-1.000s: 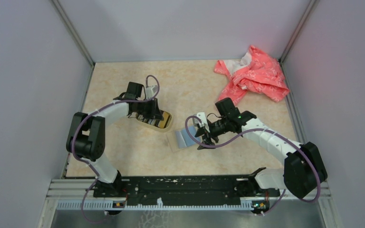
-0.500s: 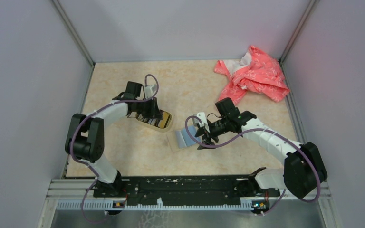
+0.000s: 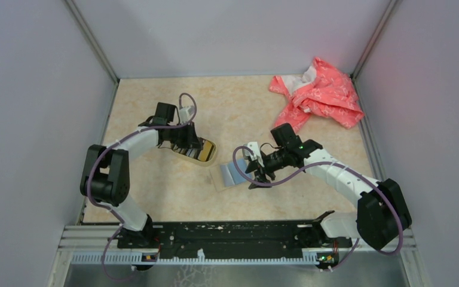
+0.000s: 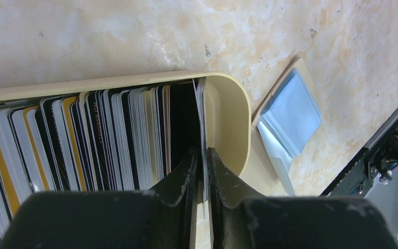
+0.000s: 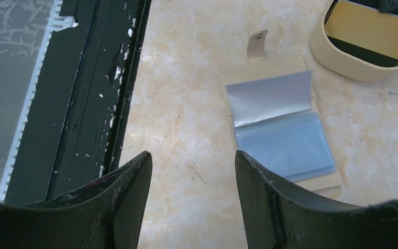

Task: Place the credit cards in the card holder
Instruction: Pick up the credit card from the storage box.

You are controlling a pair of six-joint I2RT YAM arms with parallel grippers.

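— Where's the left claw point(image 4: 202, 155)?
— Down in the tan dish point(image 4: 234, 124), its jaws narrowed onto the edge of one pale card point(image 4: 202, 111) at the end of the row. The other credit cards point(image 4: 83, 145) stand on edge beside it.
— And the card holder point(image 5: 282, 129)?
— Lying open on the counter point(image 5: 186, 104) near the dish, blue sleeves up, snap tab out.
— The right claw point(image 5: 192, 161)?
— Wide, holding nothing, hovering just beside the card holder.
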